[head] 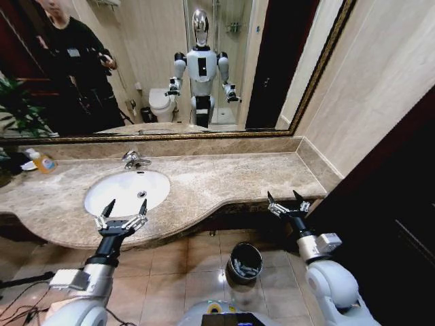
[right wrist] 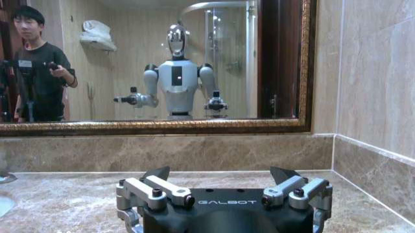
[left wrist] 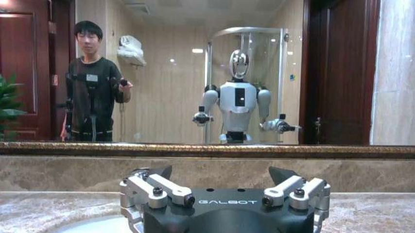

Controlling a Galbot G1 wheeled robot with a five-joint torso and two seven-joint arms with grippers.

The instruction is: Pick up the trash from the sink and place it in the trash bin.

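Marble counter [head: 224, 180] is running under the mirror [head: 163, 61], white oval sink [head: 127, 191] and chrome faucet [head: 134, 160] sitting at its left part. My left gripper [head: 122, 213] is hovering at the sink's front rim, fingers spread wide, gripping nothing. My right gripper [head: 287, 202] is hanging just past the counter's front edge on the right, fingers equally wide, also empty. Trash bin [head: 244, 262] is standing on the tiled floor below the counter between my arms, pale trash [head: 246, 269] lying inside it. Basin is looking bare. Bottle of orange liquid [head: 43, 161] is standing at the counter's far left.
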